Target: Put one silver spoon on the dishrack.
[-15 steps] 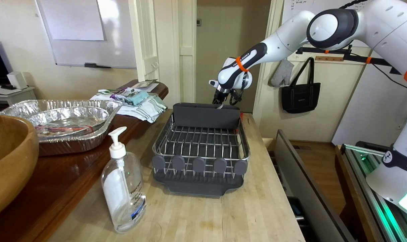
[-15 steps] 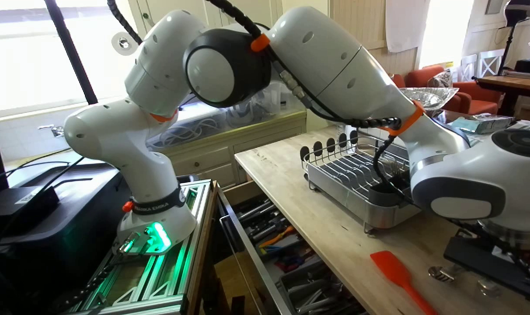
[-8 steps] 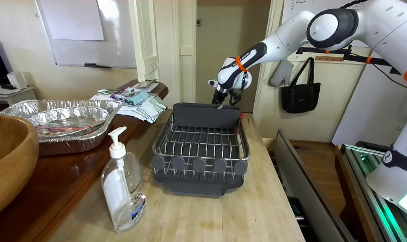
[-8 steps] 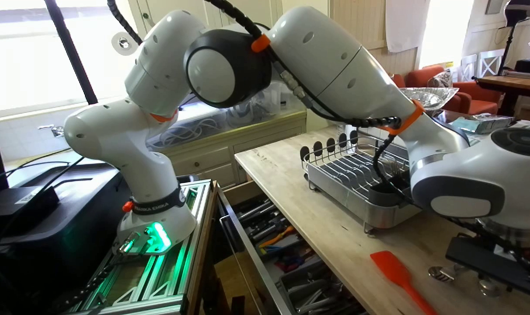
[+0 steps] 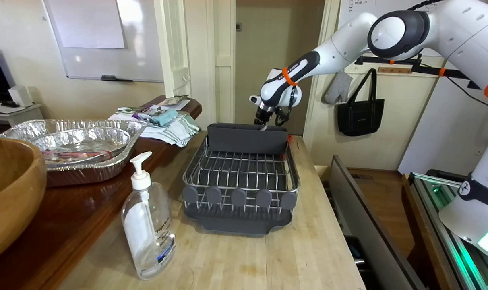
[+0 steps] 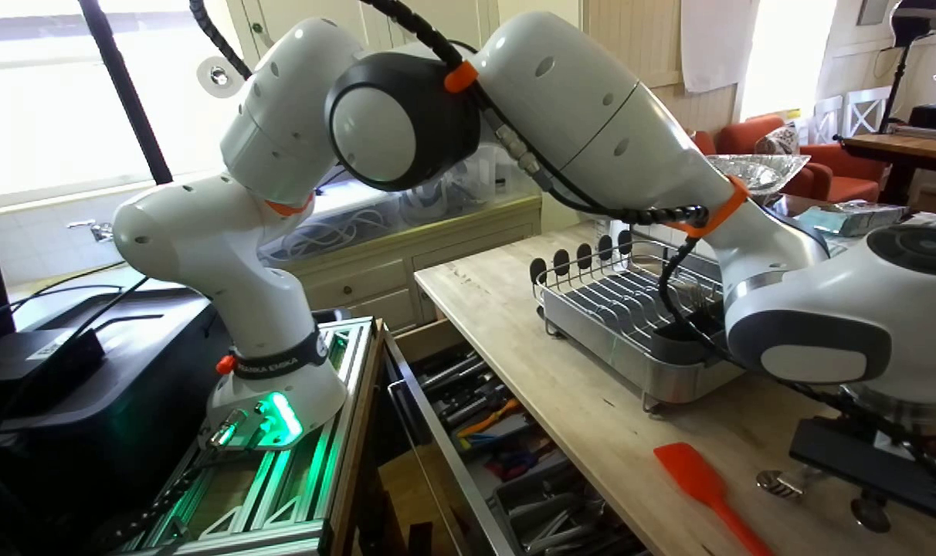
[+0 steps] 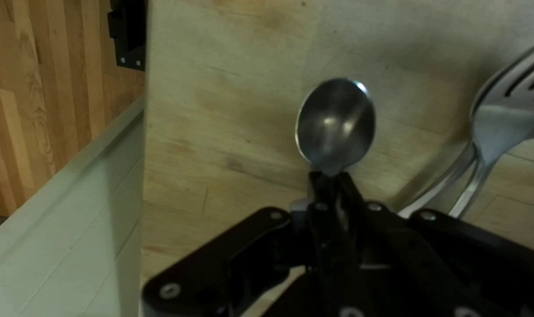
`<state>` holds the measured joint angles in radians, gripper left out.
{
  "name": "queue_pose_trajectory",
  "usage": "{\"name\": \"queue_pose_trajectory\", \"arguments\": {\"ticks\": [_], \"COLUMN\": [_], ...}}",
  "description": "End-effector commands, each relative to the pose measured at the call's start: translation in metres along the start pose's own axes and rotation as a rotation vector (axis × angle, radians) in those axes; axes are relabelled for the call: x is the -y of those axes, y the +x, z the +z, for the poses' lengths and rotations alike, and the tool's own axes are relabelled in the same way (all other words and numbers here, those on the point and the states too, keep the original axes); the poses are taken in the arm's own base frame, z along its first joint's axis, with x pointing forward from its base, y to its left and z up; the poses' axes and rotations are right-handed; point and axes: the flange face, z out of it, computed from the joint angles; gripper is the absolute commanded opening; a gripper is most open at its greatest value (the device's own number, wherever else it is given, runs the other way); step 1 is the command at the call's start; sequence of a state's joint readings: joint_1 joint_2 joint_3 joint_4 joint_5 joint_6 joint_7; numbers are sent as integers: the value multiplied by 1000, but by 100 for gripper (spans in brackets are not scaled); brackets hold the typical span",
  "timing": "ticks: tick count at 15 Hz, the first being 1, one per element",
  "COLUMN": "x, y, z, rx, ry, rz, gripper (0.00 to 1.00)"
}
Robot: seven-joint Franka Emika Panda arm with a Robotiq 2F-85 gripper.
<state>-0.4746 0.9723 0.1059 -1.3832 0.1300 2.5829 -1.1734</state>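
The silver spoon (image 7: 336,125) points its bowl away from me in the wrist view. My gripper (image 7: 331,178) is shut on it just behind the bowl, and the black fingers cover the handle. Whether the spoon still touches the wooden tabletop I cannot tell. Its bowl also shows as a small dark oval, the spoon (image 6: 869,513), in an exterior view, under the wrist. The dishrack (image 5: 248,139) stands on the table in both exterior views. My hand is beyond its grey end panel, off to one end of the rack, and mostly hidden there.
Beside the spoon lie overlapping forks (image 7: 500,127). A red spatula (image 6: 692,471) rests between them and the rack. An open drawer (image 6: 437,440) full of utensils runs along the table edge. A soap bottle (image 5: 149,225) and foil pan (image 5: 119,165) stand near the rack.
My fingers have closed on the spoon. In an exterior view its bowl has shifted slightly and turned from bright to dark. The arm has barely moved.
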Motion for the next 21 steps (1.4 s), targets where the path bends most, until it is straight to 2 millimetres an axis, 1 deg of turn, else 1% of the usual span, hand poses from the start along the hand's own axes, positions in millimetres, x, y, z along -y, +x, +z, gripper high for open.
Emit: {"name": "queue_pose_trajectory", "arguments": {"ticks": [1,5,9,13,17,21], "x": [-3,-4,-8,-12,-7,2], "y": [-2,-1,-1,-2,1,1], "z": [4,-3,-18,-41,-66,-103], "rx": [-15,-18,-29,-34,-27,21], "ry": [-11,-32,-67,-96,-95,-125], "rz": [-17,-32,-52,-99,-172,-270], "gripper": [2,2,2,2,2,2]}}
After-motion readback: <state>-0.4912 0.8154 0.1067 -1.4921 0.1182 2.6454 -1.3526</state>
